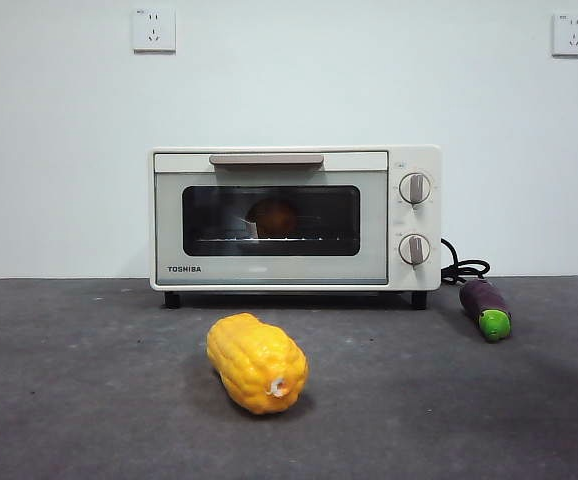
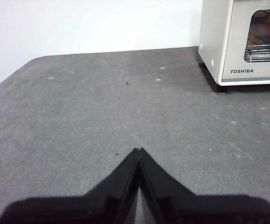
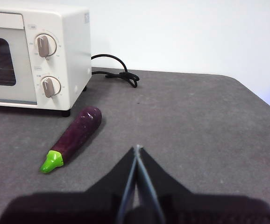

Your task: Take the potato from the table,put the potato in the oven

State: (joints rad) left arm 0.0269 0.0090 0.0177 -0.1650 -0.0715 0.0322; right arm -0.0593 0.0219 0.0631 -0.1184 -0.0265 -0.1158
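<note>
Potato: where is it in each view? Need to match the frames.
Front view: the potato sits on the rack inside the oven, behind the closed glass door, centre of the window.
Left wrist view: only a brownish blur behind the oven's glass; cannot tell.
Right wrist view: not visible; window cut off.
Shared landmark: the cream oven, in all three.

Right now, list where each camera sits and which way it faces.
Front: low at table height, facing the closed oven, potato inside, corn nearest; no arm shows.
Left wrist: over bare table, the oven's left end ahead; left gripper shut.
Right wrist: facing the oven's knob end and eggplant; right gripper shut.
All three views show the oven.
</note>
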